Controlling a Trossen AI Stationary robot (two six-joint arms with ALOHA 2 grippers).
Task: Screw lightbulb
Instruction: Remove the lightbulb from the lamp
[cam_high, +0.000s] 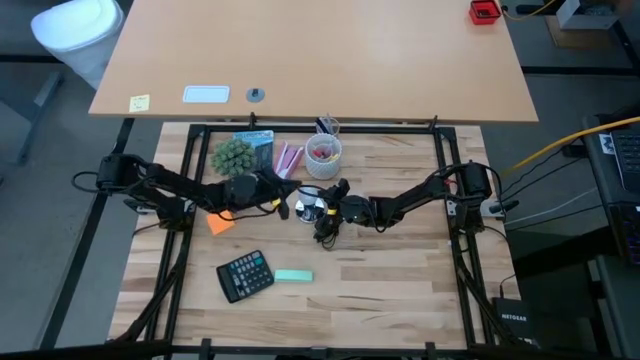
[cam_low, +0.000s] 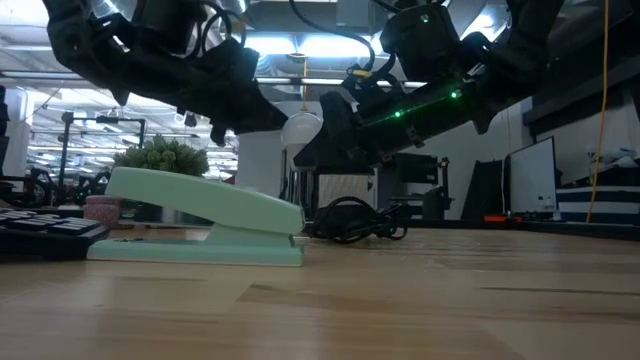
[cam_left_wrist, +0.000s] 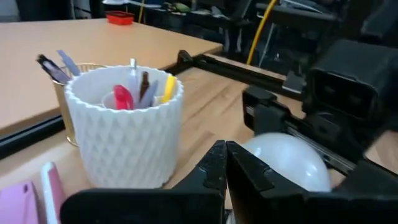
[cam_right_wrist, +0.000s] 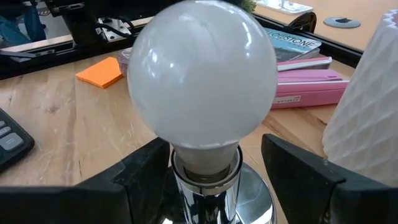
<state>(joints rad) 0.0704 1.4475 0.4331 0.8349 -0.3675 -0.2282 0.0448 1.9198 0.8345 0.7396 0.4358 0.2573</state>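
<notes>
Lightbulb (cam_right_wrist: 202, 81): frosted white, smooth round globe w/ soft glare spots, narrowing to a pale neck. Sits upright in a shiny chrome socket (cam_right_wrist: 208, 190), mid wooden surface (cam_high: 400, 280), just in front of the white textured pen cup (cam_left_wrist: 124, 127).

Right end effector (cam_right_wrist: 205, 168): part open, dark fingers on either side of the bulb's neck, not pinching it; glass looks clear of both fingers. Left end effector (cam_left_wrist: 225, 163): closed, tips together, empty, right beside the bulb on its other side.

Black cord (cam_low: 350, 222) coils by the socket. Also on the surface: mint stapler (cam_low: 200, 220), calculator (cam_high: 245, 274), orange sticky pad (cam_right_wrist: 102, 71), pink case (cam_right_wrist: 311, 87), small green plant (cam_high: 233, 153).
</notes>
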